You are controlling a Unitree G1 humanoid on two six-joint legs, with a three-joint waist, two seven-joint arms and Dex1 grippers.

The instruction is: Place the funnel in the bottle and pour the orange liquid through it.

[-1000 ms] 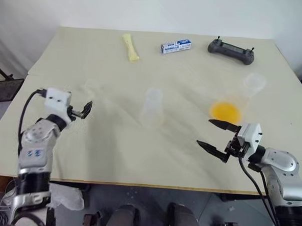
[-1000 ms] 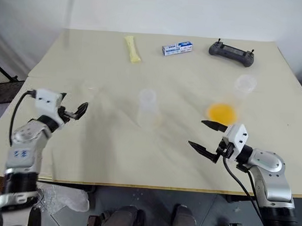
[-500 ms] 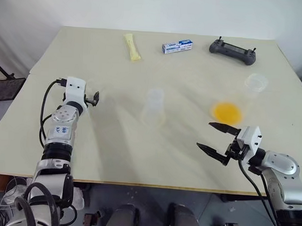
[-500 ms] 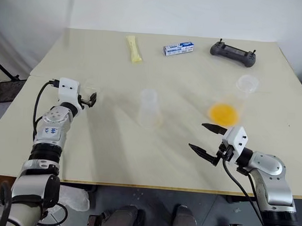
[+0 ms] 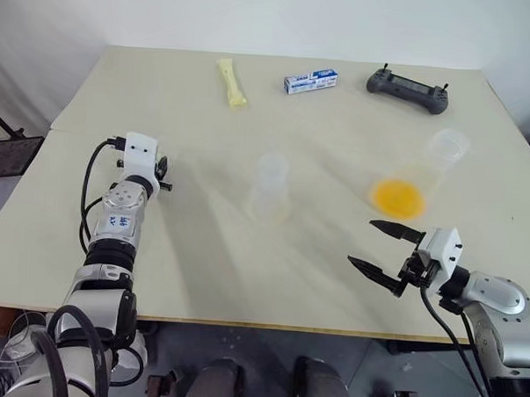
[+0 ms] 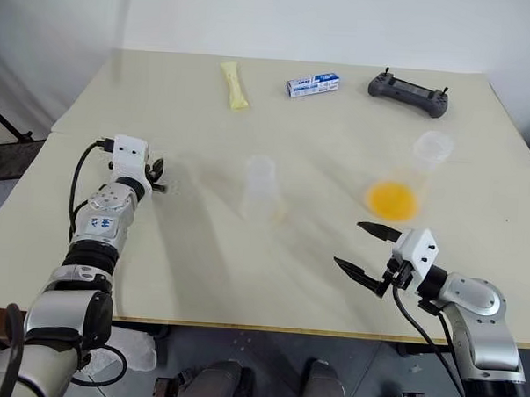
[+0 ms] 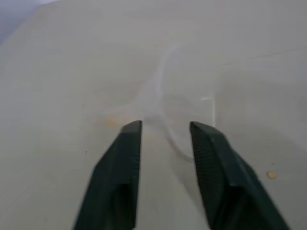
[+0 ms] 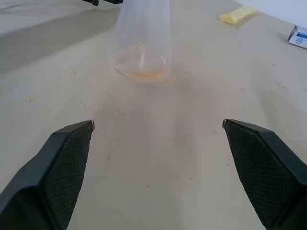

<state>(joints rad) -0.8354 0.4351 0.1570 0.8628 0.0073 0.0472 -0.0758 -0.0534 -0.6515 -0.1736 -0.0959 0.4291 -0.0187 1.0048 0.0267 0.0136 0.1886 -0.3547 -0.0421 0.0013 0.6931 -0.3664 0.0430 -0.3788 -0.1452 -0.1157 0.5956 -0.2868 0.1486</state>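
The funnel (image 7: 184, 108), small and clear, lies on the table at the left, and my left gripper (image 5: 163, 173) is right at it, its clear rim just ahead of the tips. The bottle (image 5: 270, 188), a clear conical flask, stands upright mid-table with its mouth bare; the right wrist view shows it as the bottle (image 8: 142, 38). The orange liquid (image 5: 397, 197) sits in the bottom of a tall clear cup (image 5: 448, 145) at the right. My right gripper (image 5: 362, 242) hovers open and empty in front of that cup, a hand's width short of it.
Along the far side of the table lie a yellow packet (image 5: 231, 83), a blue-and-white box (image 5: 309, 81) and a dark controller (image 5: 406, 85). The table's front edge (image 5: 242, 325) runs just below both arms.
My left arm has reached forward across the table to the funnel. The right arm, the bottle and the cup have stayed where they were.
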